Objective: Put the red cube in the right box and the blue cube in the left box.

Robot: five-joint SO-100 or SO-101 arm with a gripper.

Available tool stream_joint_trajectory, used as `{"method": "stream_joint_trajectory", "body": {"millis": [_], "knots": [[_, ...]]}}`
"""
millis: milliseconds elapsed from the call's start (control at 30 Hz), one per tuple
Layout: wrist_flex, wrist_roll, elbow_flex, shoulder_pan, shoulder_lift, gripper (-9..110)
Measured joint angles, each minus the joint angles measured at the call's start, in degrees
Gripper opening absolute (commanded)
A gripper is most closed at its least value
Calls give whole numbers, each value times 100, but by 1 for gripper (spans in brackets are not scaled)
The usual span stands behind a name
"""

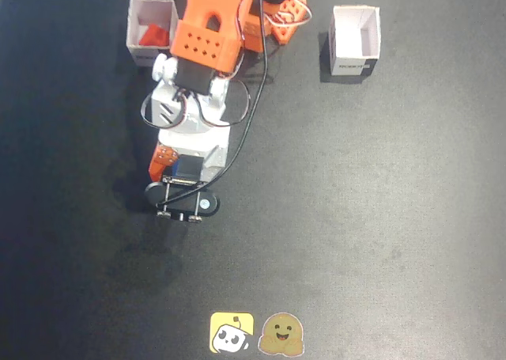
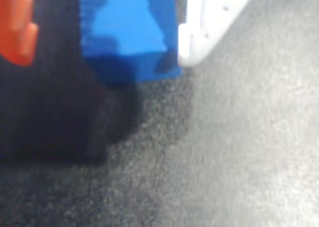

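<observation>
— So, where was the blue cube (image 2: 129,37)?
— In the wrist view, one blue cube sat between the gripper's (image 2: 104,35) white finger (image 2: 199,32) and orange finger (image 2: 17,27). It touched the white one; a dark gap lay on the orange side. It rested on the mat (image 2: 239,152).
— Gripped, then?
— I could not tell. The jaws flanked it, but only one side met it.
— And in the fixed view?
— The arm (image 1: 202,83) hid that cube. One red cube (image 1: 154,35) lay inside the box (image 1: 150,29) at upper left.
— How many boxes?
— Two. The second box (image 1: 354,40) stood well apart at upper right, with nothing seen inside.
— Anything else?
— Two stickers at the bottom edge: one yellow (image 1: 232,332), one brown (image 1: 282,334).
</observation>
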Motion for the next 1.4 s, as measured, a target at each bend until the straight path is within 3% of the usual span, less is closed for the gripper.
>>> {"method": "stream_joint_trajectory", "body": {"millis": [833, 1100, 1400], "knots": [[-158, 615, 299, -229, -404, 23], [-237, 624, 334, -229, -404, 13], [-176, 668, 431, -149, -255, 12]]}}
